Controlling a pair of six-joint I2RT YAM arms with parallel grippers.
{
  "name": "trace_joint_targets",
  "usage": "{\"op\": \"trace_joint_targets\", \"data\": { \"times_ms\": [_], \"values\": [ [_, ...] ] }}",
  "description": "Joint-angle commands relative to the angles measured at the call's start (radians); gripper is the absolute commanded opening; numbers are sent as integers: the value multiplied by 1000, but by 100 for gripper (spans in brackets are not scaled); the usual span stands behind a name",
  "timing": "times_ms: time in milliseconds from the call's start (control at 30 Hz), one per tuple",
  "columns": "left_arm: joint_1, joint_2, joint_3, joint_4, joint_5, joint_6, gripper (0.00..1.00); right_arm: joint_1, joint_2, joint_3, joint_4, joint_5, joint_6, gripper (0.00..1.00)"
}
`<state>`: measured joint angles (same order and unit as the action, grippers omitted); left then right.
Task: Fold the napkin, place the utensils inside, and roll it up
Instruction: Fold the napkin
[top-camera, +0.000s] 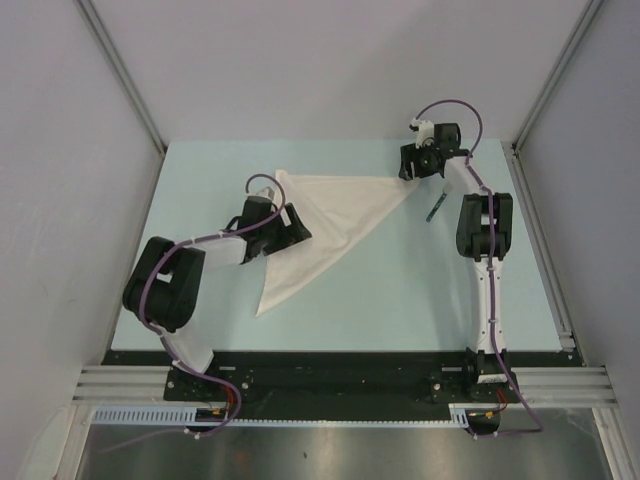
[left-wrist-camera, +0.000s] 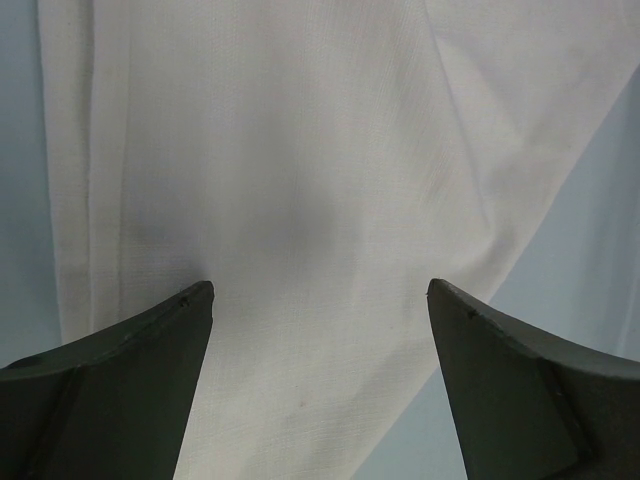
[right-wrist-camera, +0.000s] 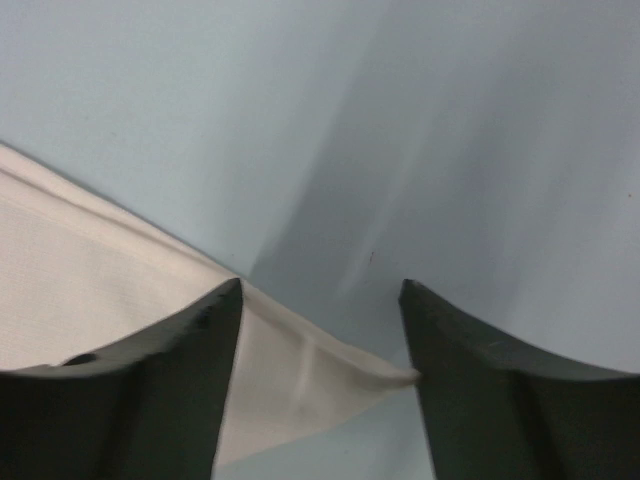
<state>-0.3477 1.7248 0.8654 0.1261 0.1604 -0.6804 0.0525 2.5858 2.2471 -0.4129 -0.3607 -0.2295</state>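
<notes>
Left gripper (top-camera: 299, 226): we see it low over the left part of the napkin. In its wrist view (left-wrist-camera: 320, 290) the jaws stand wide apart with cloth lying flat under the gap, and they have hold of nothing.
Napkin, look (top-camera: 325, 212): we find a plain cream-white cloth folded into a flat triangle. Its weave is fine, and soft creases run along it in the left wrist view (left-wrist-camera: 300, 150).
Napkin, place: it lies on the pale blue table (top-camera: 400, 290), in the far middle, between the two arms.
Napkin, direction: the square corner sits far left. One tip points toward the near edge and the other points right. The longest edge runs on a diagonal from the near-left tip to the far-right tip.
Right gripper (top-camera: 413, 166): we see it at the napkin's right tip. In its wrist view (right-wrist-camera: 320, 285) the jaws are apart, though less widely than the left pair. The cloth's pointed corner (right-wrist-camera: 290, 380) lies on the table between them, its tip reaching the right finger. We see no pinch on it.
Knife (top-camera: 434, 209): a small dark sliver lies just right of the napkin's right tip, beside the right arm. Its long axis runs near to far, leaning slightly right. We cannot tell blade from handle.
</notes>
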Motion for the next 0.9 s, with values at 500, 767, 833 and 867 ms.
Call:
{"op": "trace_joint_targets", "data": {
  "times_ms": [500,767,833,867],
  "values": [
    [3,-74,-55,-40,-25,18,93,35,-233,-219,252,6,-143,84],
    [3,-116,-106,-45,-21,15,93,55,-139,-63,119,-35,-203,80],
    [3,-136,-118,-45,-18,12,93,53,-124,-49,91,-30,-214,76],
    [1,-143,-129,-45,-16,10,93,55,-116,-46,83,-32,-215,74]
  ]
}}
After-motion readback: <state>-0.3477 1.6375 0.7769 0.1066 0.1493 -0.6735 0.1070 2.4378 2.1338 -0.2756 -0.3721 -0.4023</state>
